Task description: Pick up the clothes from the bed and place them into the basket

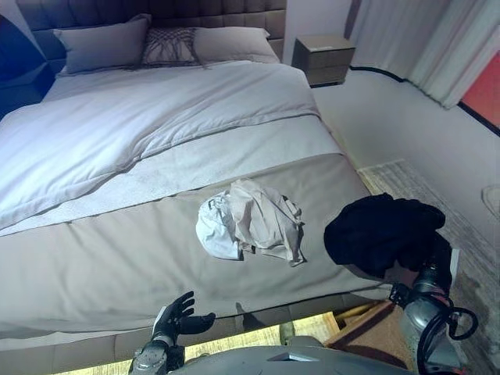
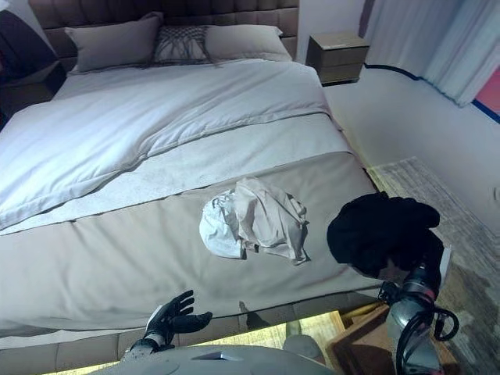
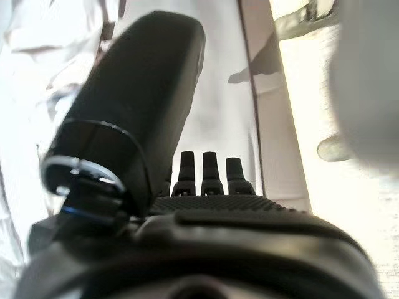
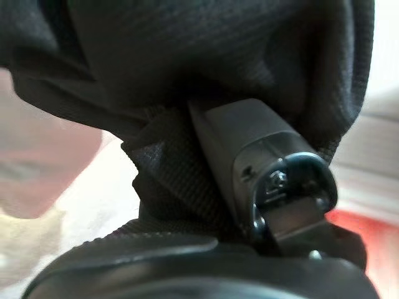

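A crumpled white garment [image 1: 248, 220] lies on the grey bed cover [image 1: 117, 258] near the foot of the bed. My right hand [image 4: 262, 168] is shut on a black garment [image 1: 381, 232] and holds it up over the bed's right foot corner; the cloth drapes over the hand. In the right wrist view the thumb presses into the black cloth [image 4: 206, 56]. My left hand [image 1: 181, 316] is open and empty, low by the bed's foot edge, left of the white garment. A brown container [image 1: 373, 332] shows partly on the floor below the black garment.
A white duvet [image 1: 156, 109] and pillows [image 1: 101, 43] cover the bed's far half. A nightstand [image 1: 323, 58] stands at the back right. Curtains [image 1: 406, 39] hang on the right, with a pale rug [image 1: 406, 183] beside the bed.
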You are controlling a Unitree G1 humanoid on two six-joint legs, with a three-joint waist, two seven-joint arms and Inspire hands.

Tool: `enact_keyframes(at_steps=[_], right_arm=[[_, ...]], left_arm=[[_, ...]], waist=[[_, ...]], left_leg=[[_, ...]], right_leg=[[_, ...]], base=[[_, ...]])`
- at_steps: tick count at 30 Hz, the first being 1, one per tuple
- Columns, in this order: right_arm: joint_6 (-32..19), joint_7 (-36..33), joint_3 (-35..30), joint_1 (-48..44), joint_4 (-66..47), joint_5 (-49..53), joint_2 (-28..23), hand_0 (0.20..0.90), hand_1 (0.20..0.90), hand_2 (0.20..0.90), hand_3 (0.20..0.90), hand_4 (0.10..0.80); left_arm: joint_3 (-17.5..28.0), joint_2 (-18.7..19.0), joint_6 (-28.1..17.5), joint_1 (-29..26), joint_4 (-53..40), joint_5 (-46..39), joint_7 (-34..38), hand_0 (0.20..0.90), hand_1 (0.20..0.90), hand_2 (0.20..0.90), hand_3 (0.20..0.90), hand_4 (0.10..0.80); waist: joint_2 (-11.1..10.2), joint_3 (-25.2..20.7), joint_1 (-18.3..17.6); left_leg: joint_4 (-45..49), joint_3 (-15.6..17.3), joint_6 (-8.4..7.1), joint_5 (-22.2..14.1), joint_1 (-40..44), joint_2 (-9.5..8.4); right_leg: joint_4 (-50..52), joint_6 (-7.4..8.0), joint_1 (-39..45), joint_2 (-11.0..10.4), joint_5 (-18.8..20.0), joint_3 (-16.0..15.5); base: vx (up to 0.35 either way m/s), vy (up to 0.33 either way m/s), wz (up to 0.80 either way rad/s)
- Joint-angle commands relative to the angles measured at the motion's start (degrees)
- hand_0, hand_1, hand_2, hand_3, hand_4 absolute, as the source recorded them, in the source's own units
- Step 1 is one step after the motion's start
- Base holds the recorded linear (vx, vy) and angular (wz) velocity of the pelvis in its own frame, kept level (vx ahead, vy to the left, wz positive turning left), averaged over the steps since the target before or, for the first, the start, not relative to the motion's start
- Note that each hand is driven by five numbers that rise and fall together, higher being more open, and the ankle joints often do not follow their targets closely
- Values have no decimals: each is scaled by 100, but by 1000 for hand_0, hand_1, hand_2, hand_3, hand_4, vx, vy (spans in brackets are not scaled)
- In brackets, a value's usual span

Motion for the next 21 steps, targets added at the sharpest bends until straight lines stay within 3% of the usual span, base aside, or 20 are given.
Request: enact_keyframes(at_steps=[1, 3, 5, 6, 9, 10, 14, 17, 21], right_arm=[[-392, -35, 278, -860, -458, 33, -280, 300, 300, 300, 200, 100], [-289, 109, 500, -830, -283, 42, -204, 300, 300, 300, 200, 100], [-323, 365, 688, -900, 42, 24, -132, 300, 300, 300, 200, 100], [-245, 597, 779, -971, 229, 16, -87, 300, 300, 300, 200, 100], [-90, 875, 1063, -1247, 529, -8, 32, 300, 300, 300, 200, 100], [-86, 873, 1079, -1260, 544, -8, 37, 300, 300, 300, 200, 100], [80, 701, 1553, -1525, 956, -96, 170, 300, 300, 300, 200, 100], [16, 563, 1825, -1622, 1305, -13, 296, 300, 300, 300, 200, 100], [125, 607, 1918, -1711, 1444, 165, 256, 300, 300, 300, 200, 100]], left_arm=[[-31, 68, -443, -106, 39, -196, 67, 900, 900, 900, 900, 800], [-140, 210, -440, -213, 160, -145, -141, 900, 900, 900, 900, 800], [-228, 313, -504, -260, 227, -153, -149, 900, 900, 900, 900, 800], [-233, 390, -559, -204, 246, -145, -116, 900, 900, 900, 900, 800], [34, 458, -593, -10, 112, -346, 1, 900, 900, 900, 900, 800], [45, 461, -593, 2, 102, -345, 2, 900, 900, 900, 900, 800], [177, 473, -504, -37, 148, -432, 113, 900, 900, 900, 900, 800], [335, 429, -504, -127, 350, -435, 185, 900, 900, 900, 900, 800], [366, 397, -558, -104, 406, -205, 12, 900, 900, 900, 900, 800]], waist=[[476, 104, 116], [560, 125, 21], [612, 146, -21], [632, 174, 30], [711, 166, 452], [712, 173, 482], [705, 14, 1116], [467, -54, 1363], [406, -39, 1485]], left_leg=[[-812, -534, 40, 844, -194, -86], [-1019, -344, 65, 843, -135, -36], [-1252, -203, 79, 839, -41, 3], [-1353, 5, 59, 829, 34, 47], [-1503, 644, 15, 997, -24, 228], [-1518, 673, 13, 997, -4, 236], [-1436, 1182, 16, 1180, -415, 388], [-1261, 1419, -203, 1265, -728, 551], [-1034, 1421, -353, 1361, -1070, 738]], right_leg=[[422, 10, 366, 618, -130, -62], [469, 204, 78, 400, 30, -120], [473, 374, -201, 229, 206, -244], [653, 452, -399, 77, 329, -652], [1224, 425, -254, -138, 142, -1824], [1264, 422, -233, -144, 105, -1845], [1658, 344, 496, -323, -382, -2643], [600, 299, 1087, -135, -637, -2820], [251, 198, 1331, 74, -775, -2821]], base=[[-96, 185, -275], [-113, 170, -220], [-123, 101, -100], [-150, 83, -76], [-224, 73, -145], [-215, 30, -182], [-111, -39, -111], [16, -226, -73], [34, -170, -37]])
